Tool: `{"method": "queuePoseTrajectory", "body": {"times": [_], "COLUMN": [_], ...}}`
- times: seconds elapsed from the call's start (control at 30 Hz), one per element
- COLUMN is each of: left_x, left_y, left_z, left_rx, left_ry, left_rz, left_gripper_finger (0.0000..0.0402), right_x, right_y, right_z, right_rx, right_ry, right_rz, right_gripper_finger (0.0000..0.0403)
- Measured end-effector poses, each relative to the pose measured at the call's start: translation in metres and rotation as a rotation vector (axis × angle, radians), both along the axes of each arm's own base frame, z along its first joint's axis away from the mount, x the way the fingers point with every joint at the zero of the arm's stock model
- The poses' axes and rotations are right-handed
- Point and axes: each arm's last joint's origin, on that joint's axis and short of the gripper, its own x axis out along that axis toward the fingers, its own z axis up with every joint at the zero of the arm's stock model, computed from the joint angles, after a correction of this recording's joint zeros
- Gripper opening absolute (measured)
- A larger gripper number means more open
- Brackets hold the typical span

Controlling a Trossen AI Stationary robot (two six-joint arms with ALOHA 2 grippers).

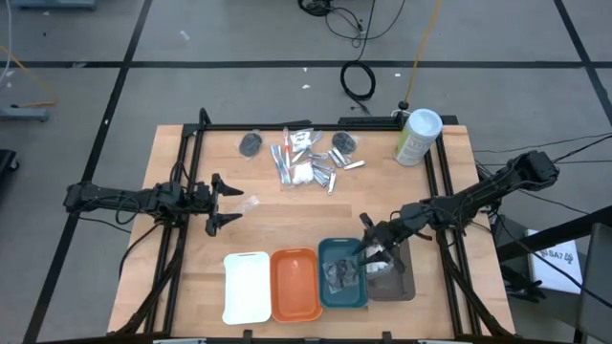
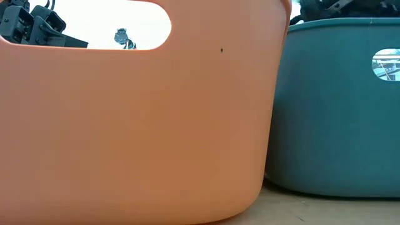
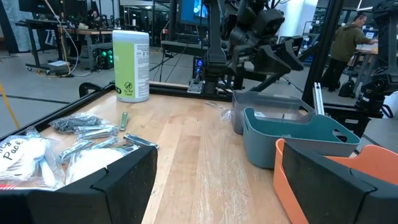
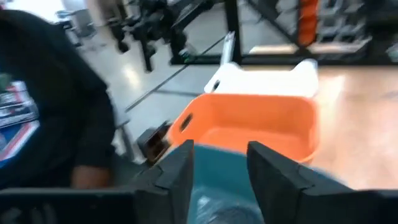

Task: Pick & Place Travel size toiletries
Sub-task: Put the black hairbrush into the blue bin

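The loose toiletries point(image 1: 308, 159) lie in a pile on the table's far middle: clear-wrapped sticks, white pads, silvery pieces and dark bundles point(image 1: 251, 143). The left wrist view also shows them point(image 3: 81, 143). One small clear piece point(image 1: 251, 204) lies beside my left gripper point(image 1: 222, 205), which is open and hovers over the table's left part. My right gripper point(image 1: 373, 250) is open over the teal tray point(image 1: 325, 291), at its right side. In the right wrist view its fingers point(image 4: 273, 177) stand apart above clear-wrapped items point(image 4: 211, 208) in that tray.
Four trays line the near edge: white point(image 1: 247, 287), orange point(image 1: 295, 284), teal, and grey point(image 1: 394, 285). A tall pale-green canister point(image 1: 417, 136) stands at the far right corner. The black frame rails point(image 1: 287, 126) border the table. A person point(image 4: 50, 106) shows beyond the near edge.
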Motion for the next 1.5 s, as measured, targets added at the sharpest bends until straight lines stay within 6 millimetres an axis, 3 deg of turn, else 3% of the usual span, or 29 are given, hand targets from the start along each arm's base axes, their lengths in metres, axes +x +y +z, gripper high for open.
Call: {"method": "queuePoseTrajectory", "body": {"times": [0.23,0.4,0.6,0.83,1.1,1.33,1.5], "left_x": [0.000,0.000,0.000,0.000,0.000,0.000,0.000], "left_y": [0.000,0.000,0.000,0.000,0.000,0.000,0.000], "left_z": [0.000,0.000,0.000,0.000,0.000,0.000,0.000], "left_rx": [0.000,0.000,0.000,0.000,0.000,0.000,0.000], "left_ry": [0.000,0.000,0.000,0.000,0.000,0.000,0.000], "left_rz": [0.000,0.000,0.000,0.000,0.000,0.001,0.000], "left_gripper_finger": [0.0340,0.0340,0.0340,0.0340,0.0340,0.0340,0.0340], "right_x": [0.006,0.009,0.002,0.004,0.032,0.047,0.056], "right_y": [-0.016,-0.054,-0.109,-0.160,-0.225,-0.292,-0.315], "right_z": [-0.001,-0.016,-0.029,-0.015,0.004,-0.022,-0.047], "right_rx": [-0.121,-0.120,-0.016,-0.027,-0.154,-0.089,-0.027], "right_ry": [-0.039,0.143,0.316,0.356,0.467,0.636,0.707], "right_rz": [-0.269,-0.685,-0.983,-1.043,-1.110,-1.143,-1.115], "right_gripper_finger": [0.0182,0.0183,0.0178,0.0217,0.0267,0.0265,0.0264]}}
